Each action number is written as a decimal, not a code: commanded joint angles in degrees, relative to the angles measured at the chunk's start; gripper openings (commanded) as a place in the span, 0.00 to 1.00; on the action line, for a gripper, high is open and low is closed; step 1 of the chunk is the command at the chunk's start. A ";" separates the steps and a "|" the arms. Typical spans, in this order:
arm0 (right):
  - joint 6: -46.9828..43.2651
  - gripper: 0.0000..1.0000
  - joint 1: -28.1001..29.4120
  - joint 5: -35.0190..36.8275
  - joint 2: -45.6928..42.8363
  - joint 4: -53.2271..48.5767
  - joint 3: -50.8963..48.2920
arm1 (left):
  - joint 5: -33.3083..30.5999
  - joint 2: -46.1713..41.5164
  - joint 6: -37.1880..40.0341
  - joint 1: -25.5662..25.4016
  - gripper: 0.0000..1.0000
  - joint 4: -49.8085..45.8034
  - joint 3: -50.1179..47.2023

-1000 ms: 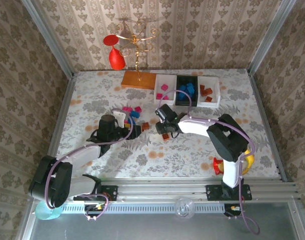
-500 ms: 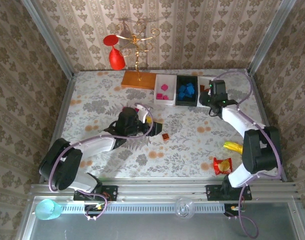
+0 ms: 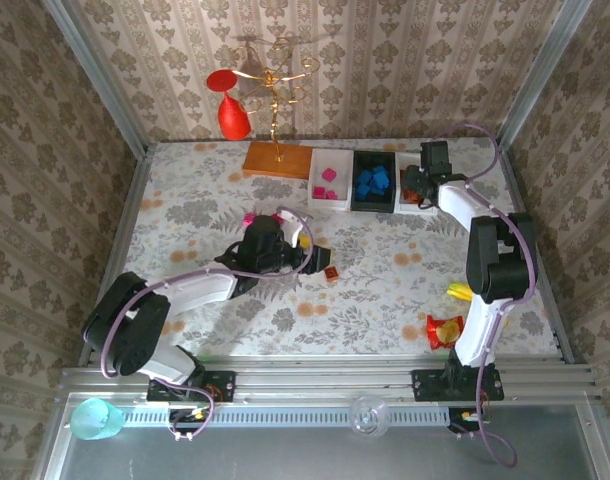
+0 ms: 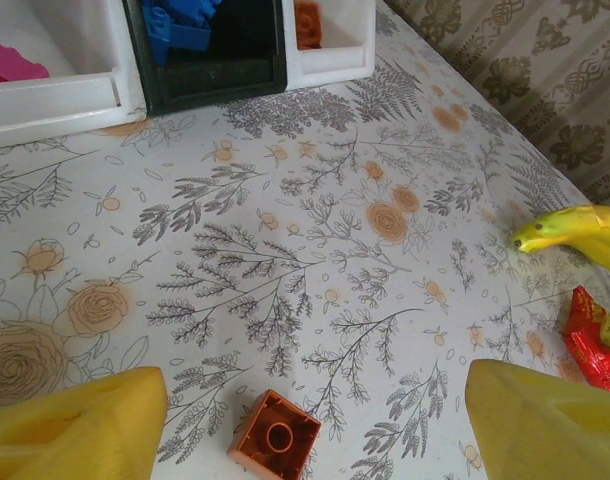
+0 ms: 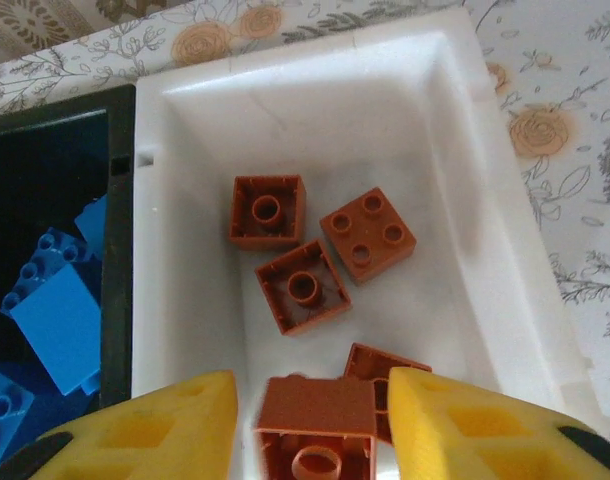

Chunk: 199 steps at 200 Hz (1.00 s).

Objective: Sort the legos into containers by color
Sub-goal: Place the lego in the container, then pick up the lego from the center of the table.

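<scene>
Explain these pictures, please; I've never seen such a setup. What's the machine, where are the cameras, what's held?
Two robot arms stand at a table's near edge. One picture looks down from above; the other two come from a camera on each wrist. Toy bricks go by colour into the pink tray, blue tray and brown tray. The left hand is open above a loose brown brick on the table. The right hand hangs over the brown tray with another brick between its fingers; gripped or released, I cannot tell. A banana lies nearby.
</scene>
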 commanded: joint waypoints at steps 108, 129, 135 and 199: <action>-0.95 0.80 31.96 -2.85 -22.99 -5.68 -24.54 | -7.53 -12.00 1.07 15.18 0.81 -9.24 -9.40; 0.21 0.83 36.25 -1.10 -20.46 -6.83 -24.63 | -8.18 -13.94 0.63 17.58 0.81 -9.10 -10.89; 0.82 0.84 36.93 -1.14 -19.49 -6.62 -24.49 | -8.31 -14.39 0.43 17.85 0.81 -8.86 -11.23; 2.52 0.78 40.73 1.50 -8.98 -8.14 -19.16 | -6.74 -14.98 -1.41 18.03 0.81 -7.12 -12.10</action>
